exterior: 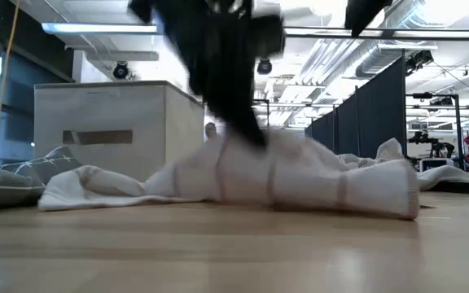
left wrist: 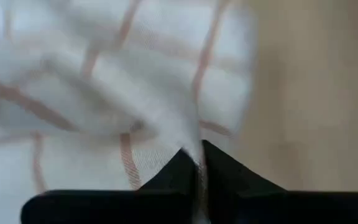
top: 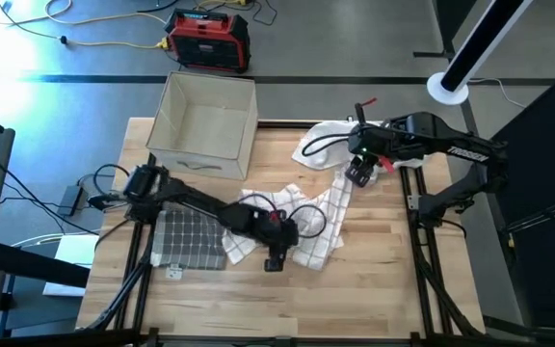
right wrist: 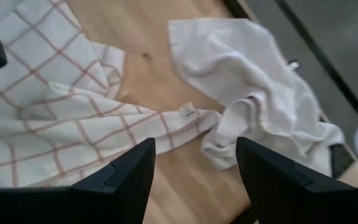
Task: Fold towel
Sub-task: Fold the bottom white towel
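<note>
Checked towel lies rumpled mid-table, no fold done yet. I have my left gripper pinching its cloth; my right gripper hovers spread above its far corner.

white towel, reddish grid lines

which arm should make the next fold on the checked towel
Probably the left: the left gripper is shut on the checked towel mid-table. The right gripper hangs open beside that towel's far corner, holding nothing.

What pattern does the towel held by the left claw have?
White cloth towel with thin reddish-brown checks; clearest in right wrist view.
</note>
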`<move>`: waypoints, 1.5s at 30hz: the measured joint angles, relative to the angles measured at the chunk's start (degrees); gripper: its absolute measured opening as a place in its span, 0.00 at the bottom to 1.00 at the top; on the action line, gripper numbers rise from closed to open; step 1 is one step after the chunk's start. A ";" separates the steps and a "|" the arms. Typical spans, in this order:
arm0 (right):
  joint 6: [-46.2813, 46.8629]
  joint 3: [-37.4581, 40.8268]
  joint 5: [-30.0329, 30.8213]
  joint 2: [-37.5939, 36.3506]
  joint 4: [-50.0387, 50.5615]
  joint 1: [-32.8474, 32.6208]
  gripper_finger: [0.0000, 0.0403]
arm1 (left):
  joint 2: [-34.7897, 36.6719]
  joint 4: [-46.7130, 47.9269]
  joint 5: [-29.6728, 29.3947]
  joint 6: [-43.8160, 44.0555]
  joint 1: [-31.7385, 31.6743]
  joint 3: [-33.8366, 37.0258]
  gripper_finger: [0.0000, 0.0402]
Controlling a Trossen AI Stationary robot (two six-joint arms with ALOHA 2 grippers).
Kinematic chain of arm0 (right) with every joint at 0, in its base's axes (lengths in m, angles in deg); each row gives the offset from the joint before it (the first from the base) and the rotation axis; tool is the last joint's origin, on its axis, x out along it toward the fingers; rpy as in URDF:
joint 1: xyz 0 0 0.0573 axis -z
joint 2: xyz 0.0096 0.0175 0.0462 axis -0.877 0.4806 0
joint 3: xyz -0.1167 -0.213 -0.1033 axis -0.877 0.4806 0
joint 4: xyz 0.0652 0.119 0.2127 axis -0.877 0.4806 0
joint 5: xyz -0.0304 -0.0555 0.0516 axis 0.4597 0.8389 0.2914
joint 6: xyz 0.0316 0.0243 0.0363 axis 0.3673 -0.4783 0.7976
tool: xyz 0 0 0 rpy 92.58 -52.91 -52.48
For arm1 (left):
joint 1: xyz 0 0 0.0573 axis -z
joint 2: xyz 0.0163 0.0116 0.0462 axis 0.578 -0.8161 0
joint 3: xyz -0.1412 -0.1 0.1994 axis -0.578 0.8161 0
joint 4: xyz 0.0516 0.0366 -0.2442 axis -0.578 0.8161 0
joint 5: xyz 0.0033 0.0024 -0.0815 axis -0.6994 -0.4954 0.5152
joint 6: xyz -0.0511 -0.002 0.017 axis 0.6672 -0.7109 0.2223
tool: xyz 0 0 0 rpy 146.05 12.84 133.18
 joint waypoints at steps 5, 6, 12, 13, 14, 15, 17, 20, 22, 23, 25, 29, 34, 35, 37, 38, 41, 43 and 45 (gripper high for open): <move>-2.71 -0.01 -2.46 -0.02 -0.01 -2.12 0.52 | 4.83 17.71 14.02 -5.65 -3.57 -8.59 0.01; -2.82 -0.01 -2.50 -0.02 -0.01 -2.34 0.52 | 5.74 20.83 16.08 -6.47 -4.69 -9.79 0.01; -0.24 -0.01 -4.82 0.00 -0.01 -3.47 0.52 | 8.71 32.59 18.16 -10.65 -12.88 -11.75 0.00; 0.61 0.11 -4.99 0.00 -0.08 -3.89 0.52 | 8.59 32.84 17.53 -10.90 -14.49 -11.72 0.00; 1.27 0.50 -4.98 0.00 -0.27 -4.32 0.52 | 8.33 32.87 16.87 -11.09 -16.03 -11.71 0.00; 2.11 0.95 -5.04 0.00 -0.03 -4.80 0.52 | 7.87 32.72 16.04 -11.14 -17.41 -11.77 0.00; 3.53 2.01 -5.03 0.00 -0.04 -5.89 0.52 | 6.28 31.88 12.38 -11.28 -20.00 -11.76 0.00; 5.76 3.82 -4.93 0.00 -0.02 -7.71 0.52 | 3.46 29.31 5.88 -11.32 -22.93 -11.70 0.00; 7.99 5.23 -4.91 0.00 -0.05 -8.91 0.52 | 2.20 28.45 4.27 -13.88 -23.97 -11.66 0.01; 9.13 5.79 -4.93 0.02 0.01 -9.41 0.52 | 1.79 28.18 4.00 -15.51 -24.22 -11.66 0.02; 11.37 6.64 -4.91 0.03 0.00 -10.56 0.52 | 1.42 28.13 3.66 -17.95 -24.20 -11.66 0.05; 14.82 7.18 -4.41 0.03 -0.28 -12.62 0.52 | 1.53 28.36 -0.18 -19.54 -24.23 -11.66 0.17; 17.27 7.18 -1.55 0.03 -0.77 -13.90 0.52 | 3.79 31.51 -5.79 -17.49 -24.42 -11.68 0.34; 17.38 7.18 -1.11 0.03 -0.77 -13.92 0.52 | 4.53 32.82 -6.41 -16.86 -24.18 -11.68 0.37; 17.39 7.18 -0.13 0.03 -1.18 -13.90 0.52 | 6.35 36.11 -6.89 -14.98 -23.53 -11.68 0.43; 17.39 7.18 0.49 0.03 -1.64 -13.88 0.52 | 7.40 38.20 -6.79 -13.22 -23.01 -11.68 0.45; 17.30 7.17 2.25 0.03 -2.25 -13.72 0.52 | 11.25 41.76 -3.04 -7.21 -20.10 -9.50 0.50; 17.29 7.17 3.57 0.03 -2.51 -13.55 0.52 | 13.87 39.50 -0.97 -2.99 -16.67 -5.48 0.52; 17.24 7.18 5.04 0.03 -2.68 -13.19 0.52 | 16.38 35.34 -0.43 -0.76 -12.99 -0.35 0.53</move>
